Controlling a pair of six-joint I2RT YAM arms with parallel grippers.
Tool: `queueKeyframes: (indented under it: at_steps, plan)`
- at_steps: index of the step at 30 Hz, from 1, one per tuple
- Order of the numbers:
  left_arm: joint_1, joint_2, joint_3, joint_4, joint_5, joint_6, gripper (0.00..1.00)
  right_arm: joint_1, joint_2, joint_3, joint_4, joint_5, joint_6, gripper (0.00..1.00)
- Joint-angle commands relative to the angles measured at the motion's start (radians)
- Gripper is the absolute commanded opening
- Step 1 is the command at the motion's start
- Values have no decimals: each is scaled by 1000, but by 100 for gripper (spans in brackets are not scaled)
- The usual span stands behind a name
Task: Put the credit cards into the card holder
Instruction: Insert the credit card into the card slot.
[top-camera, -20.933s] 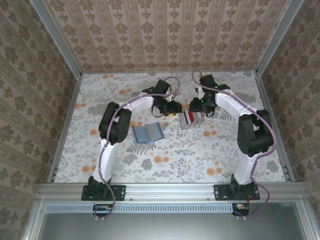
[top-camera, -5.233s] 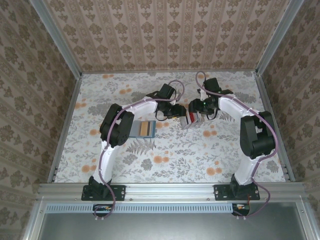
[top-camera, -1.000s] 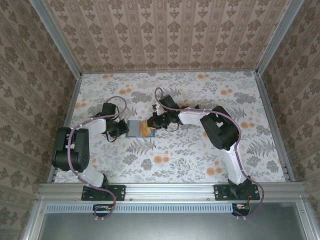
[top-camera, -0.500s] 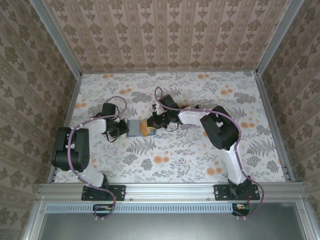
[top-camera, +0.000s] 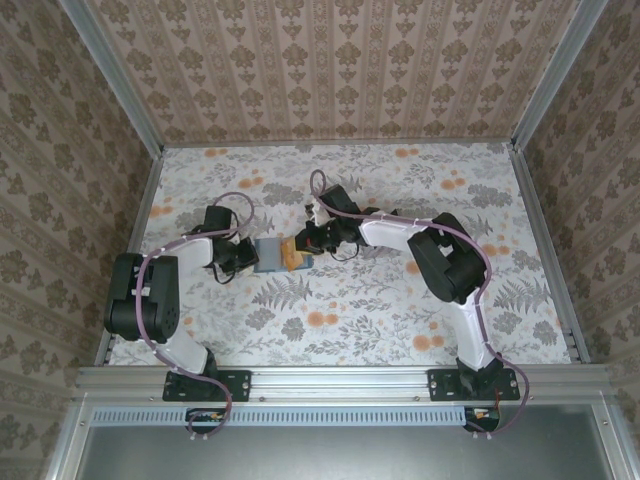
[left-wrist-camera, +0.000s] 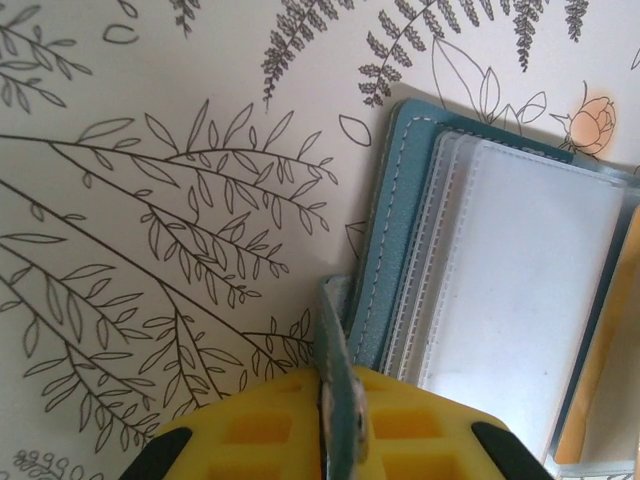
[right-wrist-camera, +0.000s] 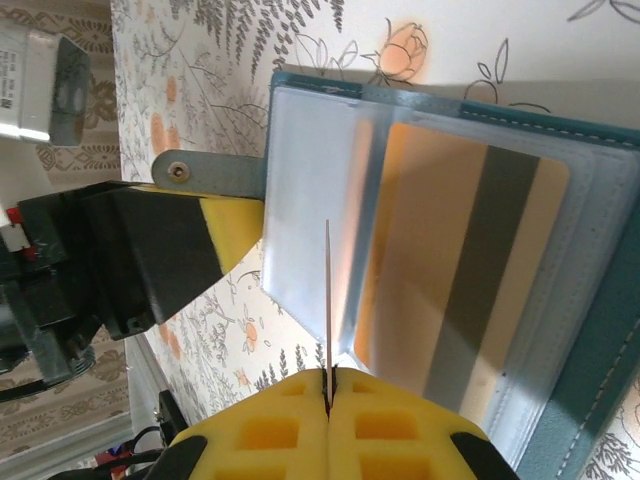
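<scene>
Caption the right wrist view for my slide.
Right gripper holds a credit card edge-on at the open teal card holder; left gripper grips its flap.

White-black arms, purple cables — yellow foam fingers.

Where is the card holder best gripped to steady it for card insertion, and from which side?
Probably by the teal closure tab that sticks out from the card holder's outer edge, approached from the left arm's side. The rest lies flat on the table, and the clear sleeves should stay uncovered. The left gripper pinches that tab.
</scene>
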Motion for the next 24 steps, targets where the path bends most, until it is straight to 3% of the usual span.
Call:
queueKeyframes:
  at_steps: [1, 24]
  plan:
    - [-10, 46, -27, 16, 24, 0, 12, -4, -5, 25, -25, 4, -13, 5]
    - [-22, 46, -33, 19, 20, -6, 11, -7, 125, 86, 52, 27, 56, 5]
